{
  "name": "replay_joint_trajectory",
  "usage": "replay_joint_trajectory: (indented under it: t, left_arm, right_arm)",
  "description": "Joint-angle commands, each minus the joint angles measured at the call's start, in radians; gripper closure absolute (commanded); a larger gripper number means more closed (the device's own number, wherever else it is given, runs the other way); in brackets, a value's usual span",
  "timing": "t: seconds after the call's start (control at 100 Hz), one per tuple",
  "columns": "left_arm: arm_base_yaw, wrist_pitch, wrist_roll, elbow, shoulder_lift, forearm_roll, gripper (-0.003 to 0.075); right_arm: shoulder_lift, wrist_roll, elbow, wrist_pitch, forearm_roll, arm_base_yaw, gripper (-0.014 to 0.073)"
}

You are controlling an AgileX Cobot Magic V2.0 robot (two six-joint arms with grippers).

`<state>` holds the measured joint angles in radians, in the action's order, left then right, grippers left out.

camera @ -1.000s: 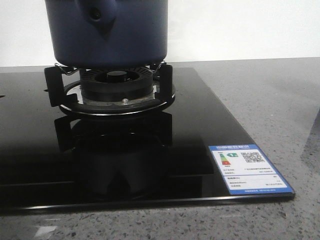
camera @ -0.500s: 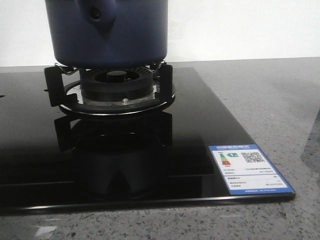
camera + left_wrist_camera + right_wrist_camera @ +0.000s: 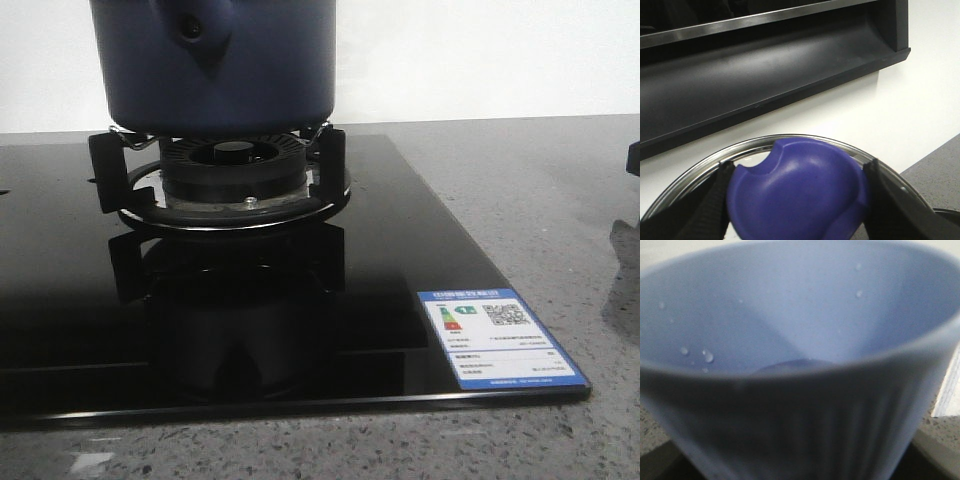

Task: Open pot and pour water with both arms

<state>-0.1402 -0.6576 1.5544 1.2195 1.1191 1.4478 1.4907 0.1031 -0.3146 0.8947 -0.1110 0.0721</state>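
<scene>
The dark navy pot (image 3: 215, 65) stands on the burner's pot support (image 3: 230, 185); its top is cut off by the front view's upper edge. In the left wrist view my left gripper (image 3: 797, 195) is shut on the lid's blue knob (image 3: 800, 190), one black finger (image 3: 707, 202) on each side; the lid's steel rim (image 3: 700, 165) curves behind it. I cannot tell whether the lid rests on the pot. A pale blue ribbed cup (image 3: 800, 405) with water drops inside fills the right wrist view, held close; the right fingers show in part at the bottom corners, one on each side of it. A dark bit of the right arm (image 3: 634, 158) shows at the front view's right edge.
A glossy black hob (image 3: 400, 250) with a blue-and-white energy label (image 3: 500, 338) lies on a speckled grey counter (image 3: 560, 180). A white wall stands behind. A dark range hood (image 3: 765, 65) hangs on the wall in the left wrist view.
A dark part of the right arm has come into the front view's right edge, and its shadow on the counter has grown. The pot has not moved.
</scene>
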Motion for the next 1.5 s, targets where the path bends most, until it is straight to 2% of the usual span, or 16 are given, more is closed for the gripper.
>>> replay_joint_trajectory:
  t: [0.0,0.06,0.18,0.26,0.47,0.63,0.89,1.04,1.489]
  left_arm:
    - [0.000,0.022,-0.003,0.041,-0.022,0.072,0.0352]
    - [0.000,0.022,-0.003,0.041,-0.022,0.072,0.0352]
    - [0.000,0.022,-0.003,0.041,-0.022,0.072,0.0352]
    - [0.000,0.022,-0.003,0.041,-0.022,0.072,0.0352]
    - [0.000,0.024,-0.003,0.041,-0.022,0.072,0.0352]
    - [0.000,0.036,-0.003,0.039,-0.022,0.072,0.0352]
    - [0.000,0.050,-0.003,0.035,-0.016,0.066,0.0352]
    - [0.000,0.050,-0.003,0.035,-0.005,0.066,0.0352]
    - [0.000,0.072,-0.003,0.035,-0.001,0.066,0.0352]
  right_arm:
    - [-0.018,-0.001,-0.022,0.100,-0.008,0.006,0.0071]
    - [-0.018,-0.001,-0.022,0.107,-0.008,0.006,0.0099]
    - [-0.020,-0.001,-0.022,0.114,-0.008,0.006,0.0251]
    - [-0.026,-0.001,-0.022,0.116,-0.013,0.006,0.0309]
    - [-0.118,-0.001,-0.024,0.084,-0.054,0.006,0.0309]
    - [-0.239,0.001,-0.059,-0.090,-0.121,-0.010,0.0309]
    - [-0.379,0.001,-0.243,-0.396,-0.147,-0.147,0.0309]
    - [-0.370,0.001,-0.397,-0.572,-0.186,-0.244,0.0309]
    - [-0.207,0.001,-0.775,-0.914,-0.447,-0.472,0.0309]
